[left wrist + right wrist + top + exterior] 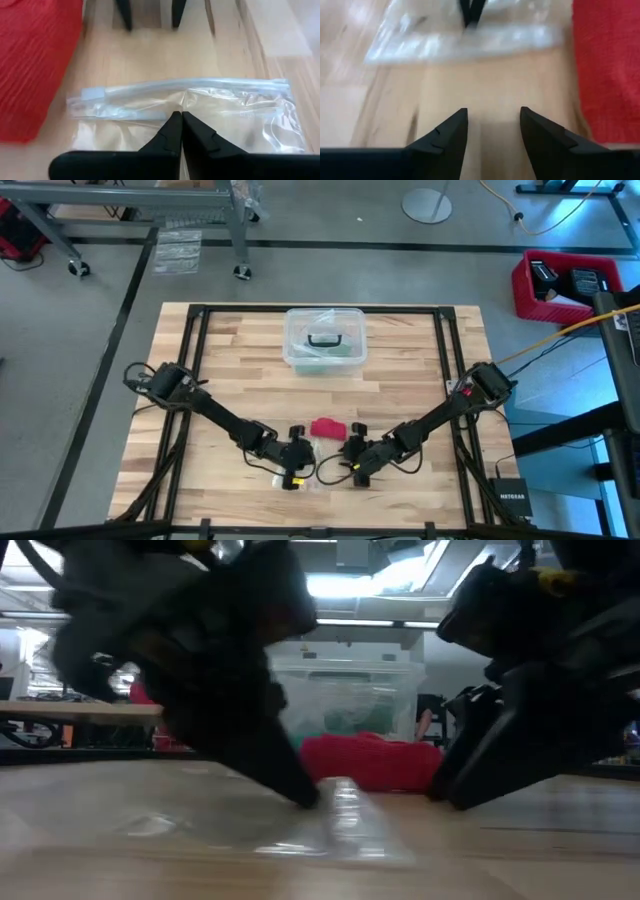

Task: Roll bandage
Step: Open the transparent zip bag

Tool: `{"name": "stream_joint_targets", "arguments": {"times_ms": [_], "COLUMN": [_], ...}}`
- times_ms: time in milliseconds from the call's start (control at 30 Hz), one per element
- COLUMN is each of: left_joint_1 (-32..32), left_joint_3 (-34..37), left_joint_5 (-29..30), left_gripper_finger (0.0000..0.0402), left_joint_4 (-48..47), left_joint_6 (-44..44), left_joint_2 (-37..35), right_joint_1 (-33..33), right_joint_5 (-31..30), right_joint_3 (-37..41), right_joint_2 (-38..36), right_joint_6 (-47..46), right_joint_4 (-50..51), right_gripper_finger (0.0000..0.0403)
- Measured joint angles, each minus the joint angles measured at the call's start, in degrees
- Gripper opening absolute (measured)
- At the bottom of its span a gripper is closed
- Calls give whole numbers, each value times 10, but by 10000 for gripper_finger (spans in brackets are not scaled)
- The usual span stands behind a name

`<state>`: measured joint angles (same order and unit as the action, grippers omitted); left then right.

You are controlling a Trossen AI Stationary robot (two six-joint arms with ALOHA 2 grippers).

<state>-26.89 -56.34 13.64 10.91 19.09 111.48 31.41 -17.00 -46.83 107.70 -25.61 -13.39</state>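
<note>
While both arms reach toward the table's [230, 370] centre, the bandage [327, 428], a short red bundle, lies on the wood between them; the left gripper [178, 120], at the bandage's 8 o'clock in the high view, has its fingertips pressed together on the small clear plastic bag [240, 115]; the right gripper [493, 125], at 4 o'clock, stands with fingers apart over bare wood; the clear box [324, 338] with black handle sits at 12 o'clock; no writing on these is legible.

Bright overhead light; low view foreground blurred.
</note>
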Motion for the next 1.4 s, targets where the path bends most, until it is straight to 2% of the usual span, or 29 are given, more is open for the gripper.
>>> {"name": "stream_joint_targets", "arguments": {"times_ms": [100, 233, 533, 800, 967, 1067, 1200, 1300, 1400], "left_joint_1": [-9, -10, -9, -8, -5, -1, 17, 40, 64], "left_joint_3": [0, -1, -1, -2, -1, 22, 95, 161, 213], "left_joint_5": [30, 52, 91, 126, 138, 138, 121, 83, 21], "left_gripper_finger": [1, 0, 0, 0, 0, 0, 0, 0, 0], "left_joint_4": [-13, 1, 22, 84, 128, 222, 388, 554, 713], "left_joint_6": [-7, -29, -42, -113, -167, -196, -194, -173, -141], "left_joint_2": [-28, -55, -60, -92, -119, -122, -121, -121, -121], "right_joint_1": [0, 1, 4, 24, 35, 35, 26, 15, 3], "right_joint_5": [14, 13, -35, -112, -144, -145, -150, -151, -150], "right_joint_3": [1, 1, 1, 9, 51, 89, 134, 147, 144], "right_joint_2": [-10, 1, 5, -72, -127, -152, -166, -166, -165], "right_joint_6": [4, 32, 72, 114, 151, 173, 185, 186, 193], "right_joint_4": [6, -37, -122, -81, -135, -206, -310, -390, -420], "right_gripper_finger": [182, 182, 182, 182, 182, 182, 182, 182, 182]}}
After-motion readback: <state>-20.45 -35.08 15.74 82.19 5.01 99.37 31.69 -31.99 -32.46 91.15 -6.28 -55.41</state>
